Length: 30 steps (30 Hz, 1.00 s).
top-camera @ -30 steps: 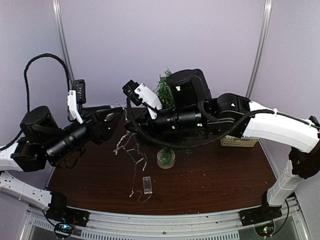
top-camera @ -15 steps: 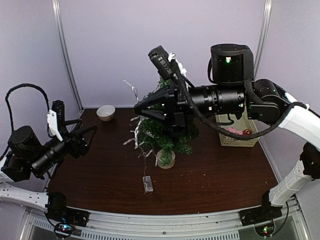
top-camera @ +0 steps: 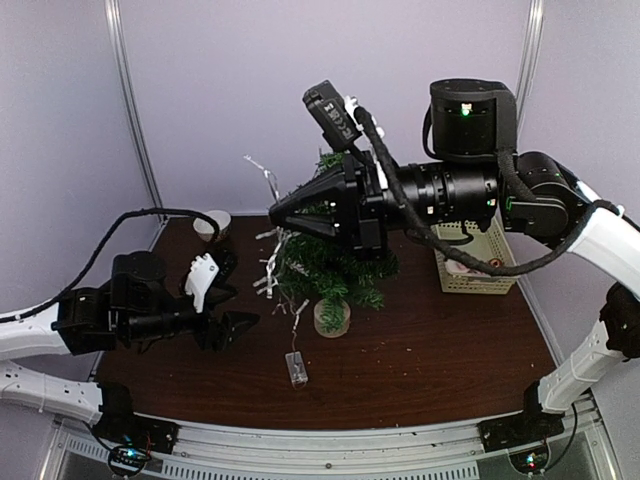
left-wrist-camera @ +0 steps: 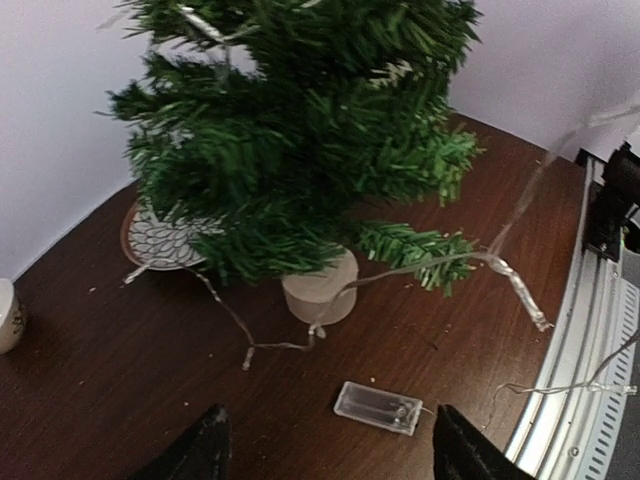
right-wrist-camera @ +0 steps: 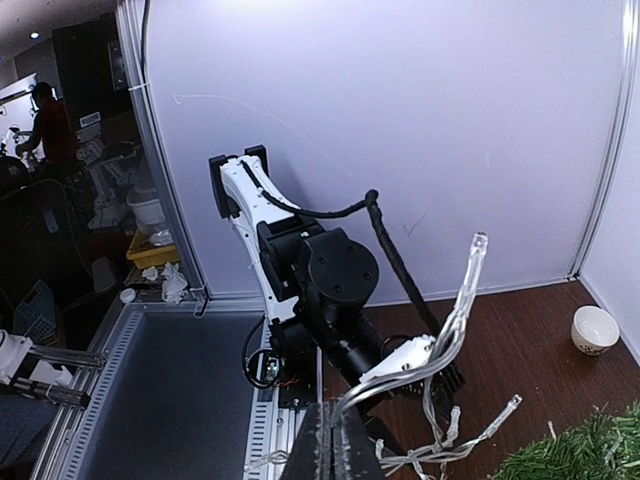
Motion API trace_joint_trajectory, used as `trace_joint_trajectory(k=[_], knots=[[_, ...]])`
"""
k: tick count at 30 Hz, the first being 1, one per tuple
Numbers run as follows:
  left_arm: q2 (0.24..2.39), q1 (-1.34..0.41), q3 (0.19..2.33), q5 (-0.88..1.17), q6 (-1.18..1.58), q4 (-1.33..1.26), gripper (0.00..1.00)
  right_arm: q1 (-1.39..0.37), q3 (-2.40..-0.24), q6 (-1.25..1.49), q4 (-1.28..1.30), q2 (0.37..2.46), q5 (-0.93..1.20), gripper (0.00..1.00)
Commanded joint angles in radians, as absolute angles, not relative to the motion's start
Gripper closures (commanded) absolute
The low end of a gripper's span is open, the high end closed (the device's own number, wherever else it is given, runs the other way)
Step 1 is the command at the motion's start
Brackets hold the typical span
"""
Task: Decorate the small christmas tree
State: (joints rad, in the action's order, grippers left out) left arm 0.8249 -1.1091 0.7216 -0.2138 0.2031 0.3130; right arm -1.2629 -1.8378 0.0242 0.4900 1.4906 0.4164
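The small christmas tree (top-camera: 330, 262) stands mid-table on its pale base (top-camera: 332, 318); in the left wrist view the tree (left-wrist-camera: 300, 150) fills the top. My right gripper (top-camera: 276, 213) hovers by the tree's upper left, shut on a clear string of lights (top-camera: 270, 262). In the right wrist view that gripper (right-wrist-camera: 332, 440) pinches the string (right-wrist-camera: 450, 330), whose bulbs stick upward. The string hangs down to a clear battery box (top-camera: 294, 369) on the table. My left gripper (top-camera: 240, 322) is low at the left, open and empty, with the battery box (left-wrist-camera: 378, 407) just ahead of it (left-wrist-camera: 328, 435).
A white bowl (top-camera: 212, 224) sits at the back left. A wicker basket (top-camera: 470, 270) stands right of the tree. A patterned round dish (left-wrist-camera: 160, 240) lies behind the tree in the left wrist view. The metal front rail (left-wrist-camera: 590, 330) runs along the table edge.
My left arm has dropped from high at the left to low over the table, facing the tree with jaws wider. My right gripper carried the string up beside the treetop.
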Motion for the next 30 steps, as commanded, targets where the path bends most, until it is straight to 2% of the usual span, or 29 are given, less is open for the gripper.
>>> trace_joint_trajectory(k=[1,3,9,16,22,30], knots=[[0.917,-1.1,0.69,-0.006,0.099,0.128,0.34,-1.269,-1.859,0.014,0.482,1.47,0.46,1.0],[0.946,-1.09,0.668,0.0,0.068,0.05,0.37,-1.269,-1.861,0.014,0.478,1.468,0.47,1.0],[0.991,-1.012,0.587,0.134,-0.023,-0.2,0.37,-1.269,-1.865,0.015,0.48,1.459,0.49,1.0],[1.131,-0.992,0.617,0.155,-0.096,-0.31,0.45,-1.271,-1.867,0.018,0.475,1.45,0.498,1.0],[1.206,-0.968,0.612,0.144,-0.12,-0.389,0.47,-1.271,-1.868,0.014,0.48,1.444,0.502,1.0],[1.217,-0.964,0.59,0.107,-0.13,-0.432,0.52,-1.271,-1.862,0.014,0.482,1.44,0.502,1.0]])
